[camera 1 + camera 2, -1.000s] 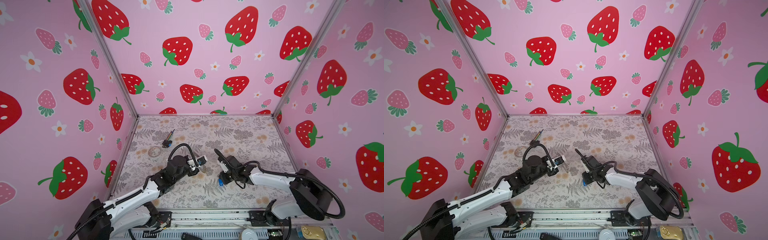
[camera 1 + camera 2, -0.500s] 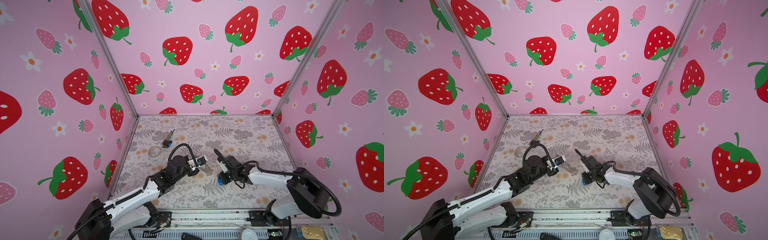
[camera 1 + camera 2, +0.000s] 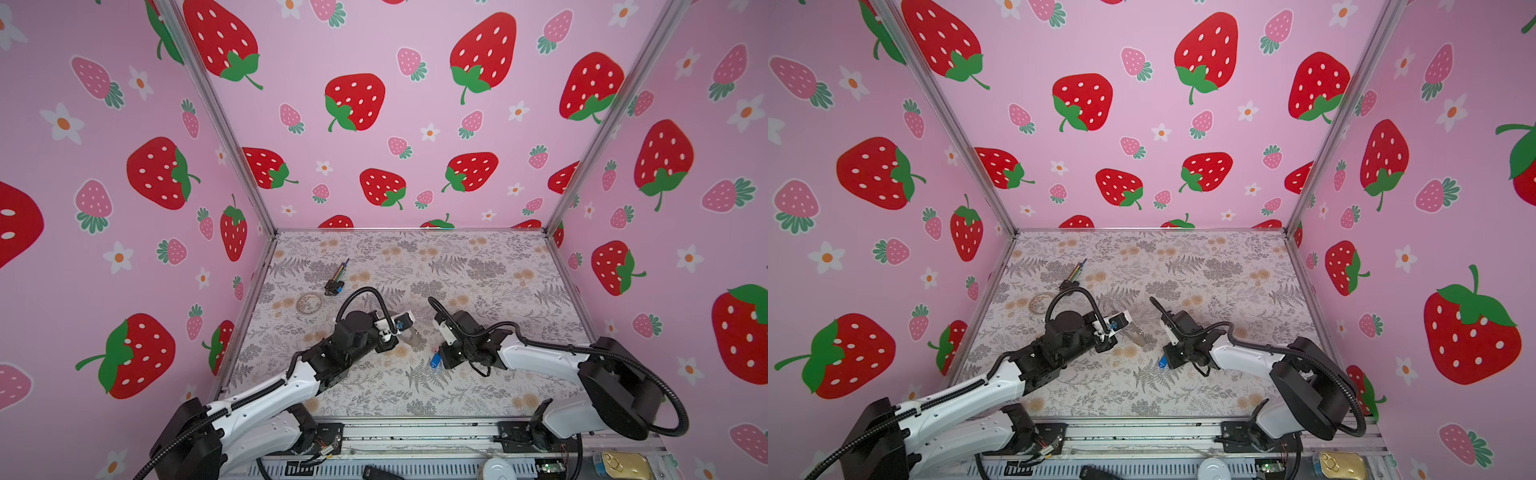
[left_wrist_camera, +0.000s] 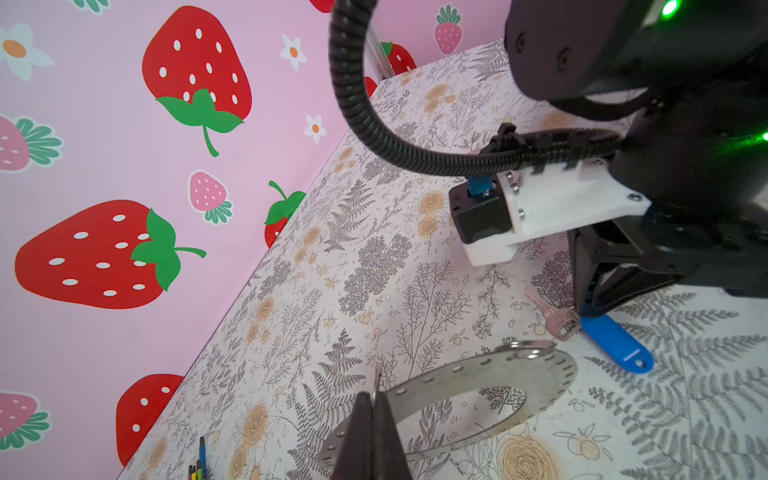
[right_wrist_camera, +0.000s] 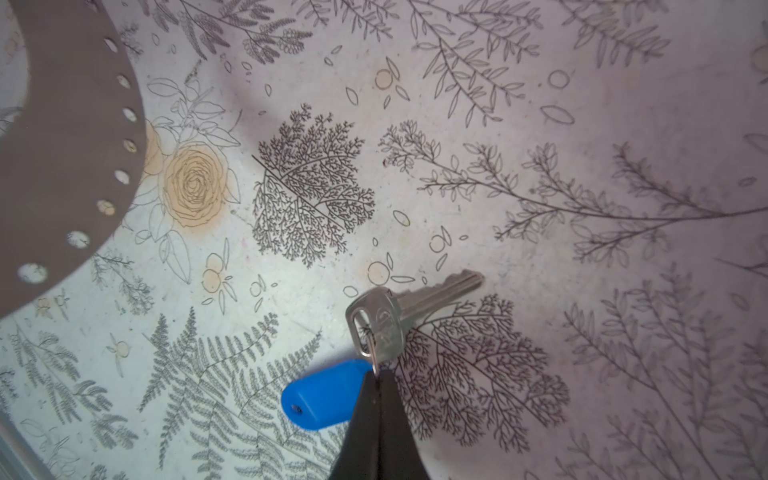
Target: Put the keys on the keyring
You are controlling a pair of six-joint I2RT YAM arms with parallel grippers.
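While working inward from the front edge, meets first a metal rail [image 3: 415, 434] carrying both arm bases, with a gold tin [image 3: 623, 461] at its right end. Beyond that, a flowered table [image 3: 478, 270].

Nearest on it, right of the middle, the keys [image 5: 380, 322]: a blue tag [image 5: 324, 399] and a silver key [image 5: 440, 291] joined by a thin wire loop [image 5: 371, 353]. Pinched at that loop by the right gripper [image 5: 377, 376], jaws closed tight together, tips pointing down at the table. Sits low against the table; whether lifted clear, cannot tell.

Just past the keys and a little left, apart from the tag, the keyring [image 4: 540, 374]: flat and grey, with small holes round the rim. Hangs tilted and raised off the table, shadow beneath. Clamped at the rim by the left gripper [image 4: 372, 399], jaws shut on the metal edge. Bears a small wire ring [image 4: 523, 347] on the rim facing the keys.

Farther back on the left, well apart from both grippers, a pale hoop [image 3: 309, 303] flat on the table. Just behind it, a black-and-blue holder [image 3: 333, 286] with coloured pens [image 3: 341, 269]. Farthest of all, a pink wall [image 3: 415, 124] printed with strawberries.
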